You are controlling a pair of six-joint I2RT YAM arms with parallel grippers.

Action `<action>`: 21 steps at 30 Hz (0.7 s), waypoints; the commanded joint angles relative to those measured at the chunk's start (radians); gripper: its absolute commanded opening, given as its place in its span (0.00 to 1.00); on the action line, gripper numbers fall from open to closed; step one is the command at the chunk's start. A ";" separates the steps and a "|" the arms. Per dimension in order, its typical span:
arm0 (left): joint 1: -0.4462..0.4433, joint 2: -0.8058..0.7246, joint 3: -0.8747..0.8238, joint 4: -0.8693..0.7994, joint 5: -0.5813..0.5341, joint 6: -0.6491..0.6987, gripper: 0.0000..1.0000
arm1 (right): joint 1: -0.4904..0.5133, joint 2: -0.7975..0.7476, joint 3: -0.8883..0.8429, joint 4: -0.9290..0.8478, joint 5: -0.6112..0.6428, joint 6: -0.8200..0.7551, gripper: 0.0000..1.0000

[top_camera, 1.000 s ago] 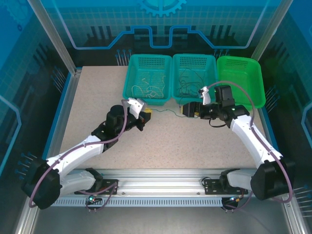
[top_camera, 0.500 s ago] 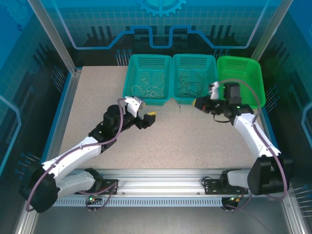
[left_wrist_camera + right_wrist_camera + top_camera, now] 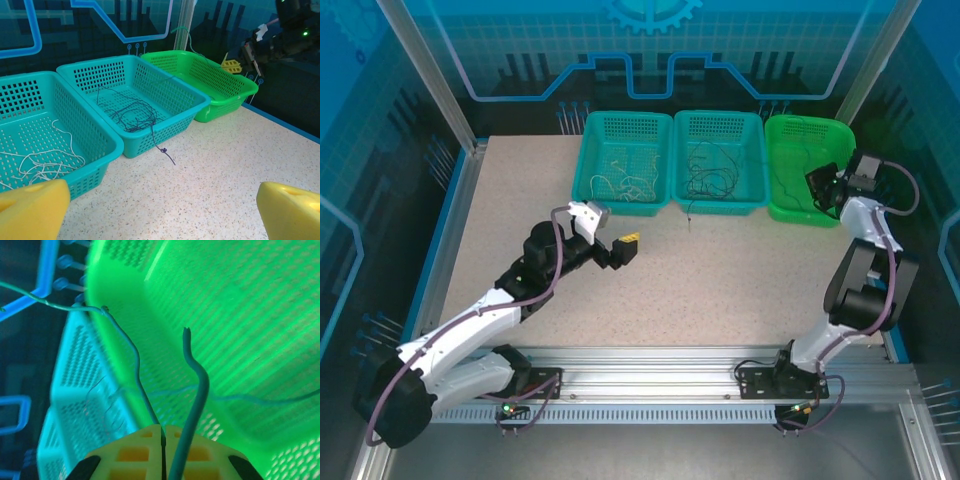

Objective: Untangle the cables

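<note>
Speckled table (image 3: 740, 280), green basket (image 3: 805, 121), green cable (image 3: 138, 374) tight between right fingers (image 3: 130, 452).

Speckled table (image 3: 740, 290), three baskets (image 3: 625, 135) (one green)

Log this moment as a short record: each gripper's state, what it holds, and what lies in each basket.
left gripper: open, empty, above the table
right gripper: shut on green cable, over green basket
left teal basket: whitish cables
middle teal basket: dark cables, one end trailing over the front wall onto the table
</note>
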 commanded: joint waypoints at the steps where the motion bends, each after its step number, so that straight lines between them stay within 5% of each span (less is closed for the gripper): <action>1: -0.007 0.009 -0.019 0.044 0.000 0.013 0.97 | -0.028 0.066 0.100 -0.043 -0.012 -0.002 0.28; 3: -0.007 0.021 -0.022 0.047 -0.006 0.019 0.97 | -0.020 0.107 0.219 -0.158 -0.086 -0.097 0.54; 5: -0.007 0.043 -0.022 0.067 -0.007 0.024 0.97 | 0.002 0.108 0.286 -0.235 -0.088 -0.186 0.65; 10: -0.006 0.099 0.007 0.090 0.008 0.028 0.97 | 0.073 0.038 0.255 -0.259 -0.003 -0.447 0.65; 16: -0.006 0.123 0.135 -0.069 0.052 0.110 0.97 | 0.230 0.033 0.230 -0.302 0.402 -0.946 0.53; 21: -0.005 0.146 0.208 -0.123 0.046 0.156 0.97 | 0.259 0.146 0.330 -0.386 0.441 -1.041 0.58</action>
